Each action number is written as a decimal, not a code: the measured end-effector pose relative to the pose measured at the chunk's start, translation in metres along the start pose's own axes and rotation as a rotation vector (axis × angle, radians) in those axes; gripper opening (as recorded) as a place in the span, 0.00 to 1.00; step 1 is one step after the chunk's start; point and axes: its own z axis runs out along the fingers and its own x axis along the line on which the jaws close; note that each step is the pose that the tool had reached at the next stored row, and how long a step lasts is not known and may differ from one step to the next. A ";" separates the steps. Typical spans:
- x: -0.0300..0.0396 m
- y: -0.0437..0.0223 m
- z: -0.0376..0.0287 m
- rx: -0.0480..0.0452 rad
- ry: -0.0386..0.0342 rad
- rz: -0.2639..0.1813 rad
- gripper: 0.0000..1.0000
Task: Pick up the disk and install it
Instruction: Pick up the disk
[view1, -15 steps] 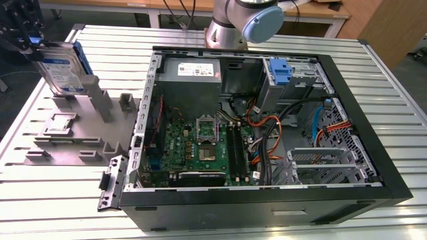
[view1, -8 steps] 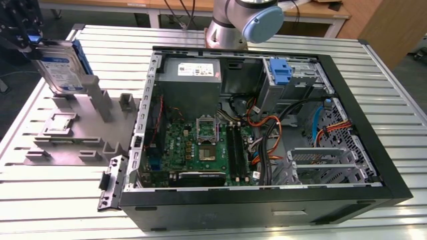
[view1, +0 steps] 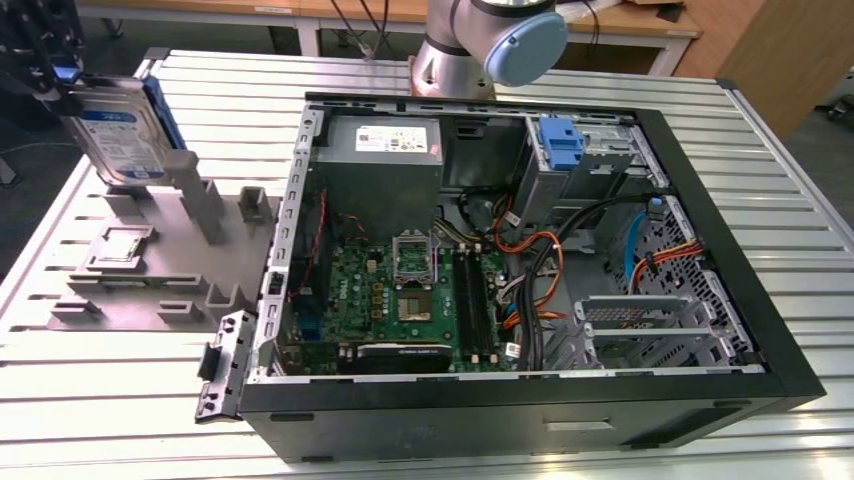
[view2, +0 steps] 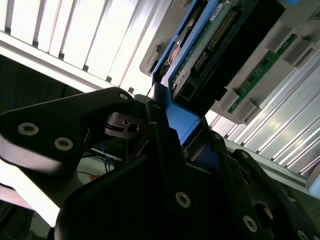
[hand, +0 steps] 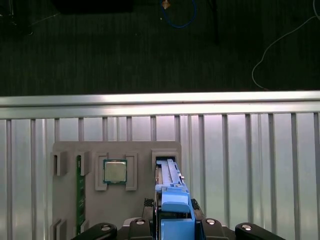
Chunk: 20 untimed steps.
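You had the gripper (hand: 175, 223) closed on the disk (view1: 118, 135), one finger on each side of its blue carrier frame at the upper end. The drive hung upright and slightly tilted, label face toward the exterior camera.

It was above the far end of the grey parts holder (view1: 140, 275), which lay near the bench (view1: 120, 400) edge at the exterior view's left. In the first wrist view, the disk's lower end lined up with the open slot (hand: 167, 161) in that holder, just beside the pocket holding a processor chip (hand: 115, 171). From these views I could not tell whether the lower end was fully clear of the slot or still inside its walls.

I judged this to be the pick-up step. The grasp was made, and the carry toward the open computer case (view1: 747, 300) had not begun. The case stood well apart from the disk, across the middle of the bench.

As I read it, the next move called for a straight rise until the drive was clearly free of the holder's posts (view1: 187, 195). The grip also had to be firm enough that the drive did not swing. Installing it would then mean crossing the case's near wall and squaring the carrier to the drive cage (view1: 607, 150) in the case's near right part, away from the fixed blue bracket (view1: 561, 140) and clear of the loose cables (view1: 534, 260).
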 end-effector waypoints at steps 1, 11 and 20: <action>0.0000 0.0000 -0.0005 0.0001 0.0000 0.000 0.37; -0.0001 0.0000 -0.0037 0.0001 0.0000 0.000 0.37; -0.0001 0.0000 -0.0051 -0.0003 0.0001 0.000 0.37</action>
